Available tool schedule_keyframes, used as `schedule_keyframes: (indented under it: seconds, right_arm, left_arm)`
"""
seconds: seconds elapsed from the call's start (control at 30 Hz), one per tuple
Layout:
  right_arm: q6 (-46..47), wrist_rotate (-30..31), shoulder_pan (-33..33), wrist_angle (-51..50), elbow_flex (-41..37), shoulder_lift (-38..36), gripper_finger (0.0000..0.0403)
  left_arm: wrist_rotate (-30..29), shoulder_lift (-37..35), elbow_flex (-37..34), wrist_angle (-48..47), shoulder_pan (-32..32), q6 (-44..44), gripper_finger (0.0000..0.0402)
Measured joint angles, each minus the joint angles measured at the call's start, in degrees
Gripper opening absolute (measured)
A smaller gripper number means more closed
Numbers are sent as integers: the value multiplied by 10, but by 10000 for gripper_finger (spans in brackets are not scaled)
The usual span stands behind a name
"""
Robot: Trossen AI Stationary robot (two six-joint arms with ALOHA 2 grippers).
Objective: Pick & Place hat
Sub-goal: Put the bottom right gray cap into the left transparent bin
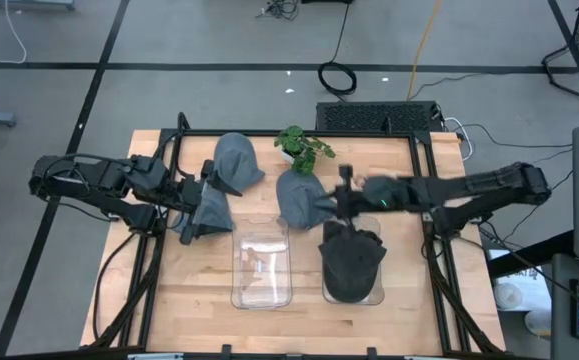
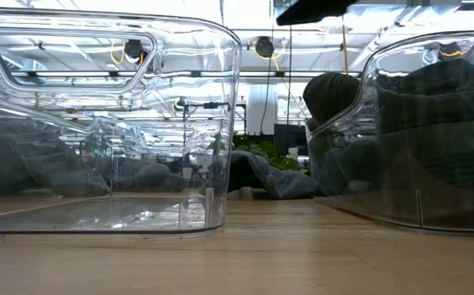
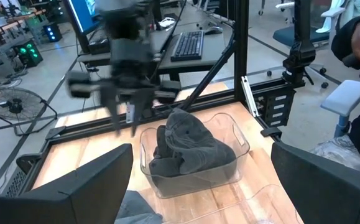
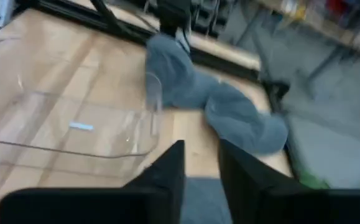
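Note:
A dark grey hat [image 1: 352, 262] lies heaped in the right clear bin [image 1: 377, 292], also seen in the left wrist view [image 3: 189, 149] and the low view [image 2: 433, 123]. Three lighter grey hats rest on the table: one at the far left [image 1: 235, 160], one under my left gripper [image 1: 211, 212], one in the middle [image 1: 297, 197]. My right gripper [image 1: 331, 200] hangs blurred above the bin's far end. Its fingers [image 4: 201, 168] stand slightly apart, open, with nothing between them. My left gripper [image 3: 201, 186] waits wide open at the table's left.
An empty clear bin [image 1: 261, 265] stands left of the filled one. A small green plant [image 1: 305, 148] sits at the far edge, near the middle hat. Black frame rails [image 1: 424, 180] run along the table's sides. Bare wood lies toward the near edge.

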Motion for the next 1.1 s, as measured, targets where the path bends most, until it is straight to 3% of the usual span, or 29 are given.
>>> schedule_keyframes:
  seconds: [0.1, 0.23, 0.47, 0.67, 0.87, 1.1]
  right_arm:
    - [28, -34, -64, -85, 53, 46, 139]
    - [54, -68, -140, -102, 77, 112, 207]
    - [50, -85, -187, -87, 78, 231, 287]
    - [51, -93, -184, -85, 78, 292, 303]
    - [72, -145, -184, -73, 78, 326, 301]
    - [67, -148, -184, -60, 78, 342, 298]
  left_arm:
    - [0, 0, 0, 0, 0, 0, 390]
    - [0, 0, 0, 0, 0, 0, 390]
    - [0, 0, 0, 0, 0, 0, 390]
    - [0, 0, 0, 0, 0, 0, 390]
    - [0, 0, 0, 0, 0, 0, 390]
    - [0, 0, 0, 0, 0, 0, 390]
